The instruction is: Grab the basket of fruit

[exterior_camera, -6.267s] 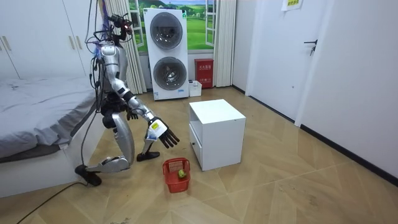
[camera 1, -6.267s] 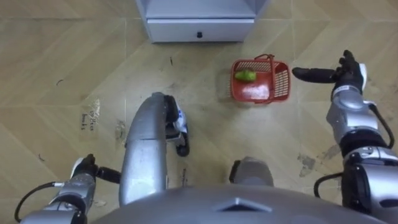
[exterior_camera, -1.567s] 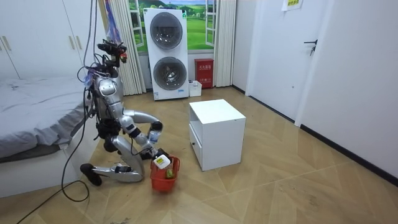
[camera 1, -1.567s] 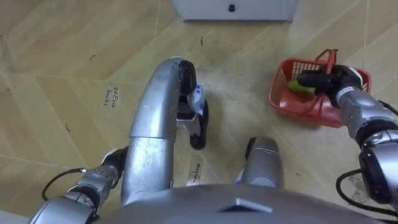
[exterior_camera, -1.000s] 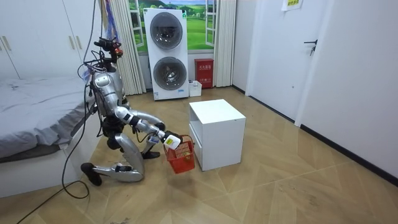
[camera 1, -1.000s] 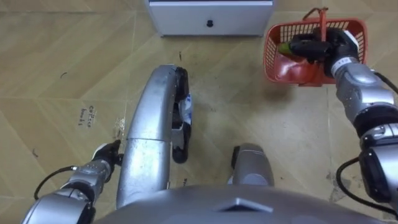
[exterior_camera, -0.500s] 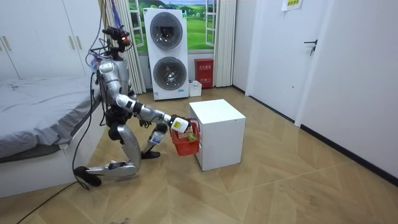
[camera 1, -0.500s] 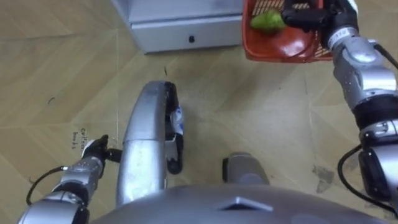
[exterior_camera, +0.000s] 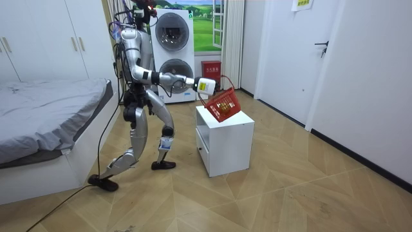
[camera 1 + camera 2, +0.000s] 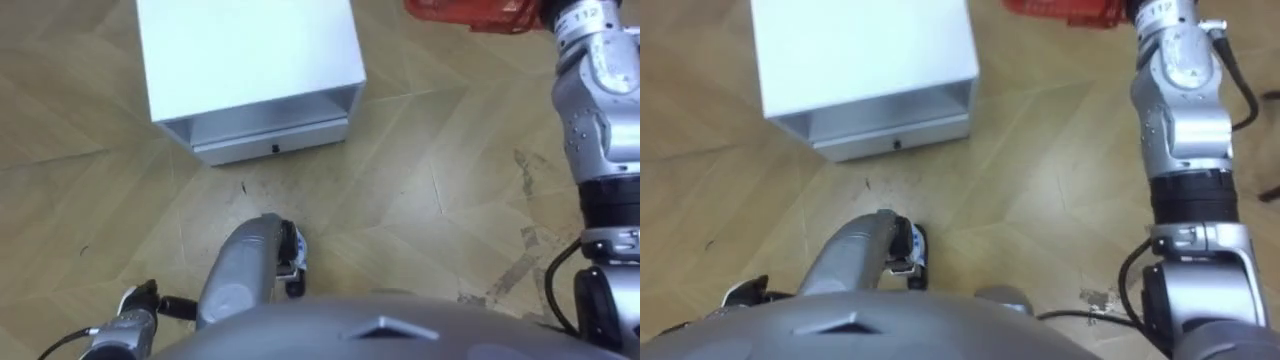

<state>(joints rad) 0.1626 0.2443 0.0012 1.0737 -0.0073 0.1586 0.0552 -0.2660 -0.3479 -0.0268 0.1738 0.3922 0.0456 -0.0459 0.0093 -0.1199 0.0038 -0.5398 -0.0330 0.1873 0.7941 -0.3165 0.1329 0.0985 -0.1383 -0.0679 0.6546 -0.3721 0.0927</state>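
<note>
Basket (image 9: 223,103) hangs tilted in the air, just right of the room view's middle, at the end of the robot's outstretched right arm. The right hand (image 9: 206,86) is at its handle and seems to be curled round it, though from this far off the grip is small and hard to read. In the head views the red rim lies along the top edge at upper right, with the wrist beside it. There the basket is apart from the white cabinet (image 9: 222,148), which fills the upper left. In the room view it overlaps the cabinet's top.

The robot stands upright on the wood floor (image 9: 270,193), left of the cabinet. The bed (image 9: 45,116) is at the far left and the stacked washers (image 9: 172,58) are behind the robot. Its left hand (image 10: 138,298) shows low in the lower left corner of the head view, down by its side; that hand is open.
</note>
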